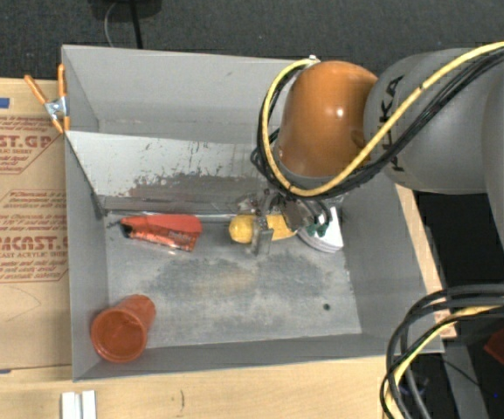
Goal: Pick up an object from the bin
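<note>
- Small yellow rounded lump: it lies mid-bin at the foot of the back slope. I judge it light, stiff and smooth, so it is best pinched across its middle.
- Orange plastic cup: front-left corner, well apart.
- Flat red packet: left of the lump, not touching it.
- My gripper: right against the lump. I cannot tell how far open it is, or whether it has hold of anything.
- White rounded piece with green: just to the right.

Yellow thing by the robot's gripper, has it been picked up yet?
Done: the gripper is down at the bin floor, beside the yellow object. In hand: the grasp; I can't tell if it grips. Left: raising it. The red packet and orange cup lie apart.
</note>
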Tool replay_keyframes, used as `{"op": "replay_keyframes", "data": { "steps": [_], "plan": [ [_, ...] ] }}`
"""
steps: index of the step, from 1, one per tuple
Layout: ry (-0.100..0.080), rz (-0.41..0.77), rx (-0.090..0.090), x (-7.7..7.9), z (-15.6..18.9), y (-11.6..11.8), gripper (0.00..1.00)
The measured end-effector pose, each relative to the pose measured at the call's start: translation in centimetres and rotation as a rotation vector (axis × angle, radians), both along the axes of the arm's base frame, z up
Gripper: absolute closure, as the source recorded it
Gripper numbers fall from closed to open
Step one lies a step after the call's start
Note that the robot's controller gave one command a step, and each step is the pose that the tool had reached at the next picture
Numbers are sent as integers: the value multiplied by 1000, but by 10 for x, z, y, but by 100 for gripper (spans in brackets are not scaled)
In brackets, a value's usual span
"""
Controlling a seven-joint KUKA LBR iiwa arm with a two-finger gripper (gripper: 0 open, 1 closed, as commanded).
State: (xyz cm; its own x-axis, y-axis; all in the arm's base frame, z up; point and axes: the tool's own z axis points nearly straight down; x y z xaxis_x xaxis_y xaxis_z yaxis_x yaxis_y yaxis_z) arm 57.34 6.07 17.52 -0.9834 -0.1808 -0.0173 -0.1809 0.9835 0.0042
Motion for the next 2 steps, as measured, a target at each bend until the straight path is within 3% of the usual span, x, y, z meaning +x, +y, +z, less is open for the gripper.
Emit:
{"op": "replay_keyframes", "data": {
  "steps": [1, 2],
  "plan": [
    [0, 0, 0, 0, 0, 0, 100],
    [-13, -2, 1, 0, 195, 4, 100]
  ]
}}
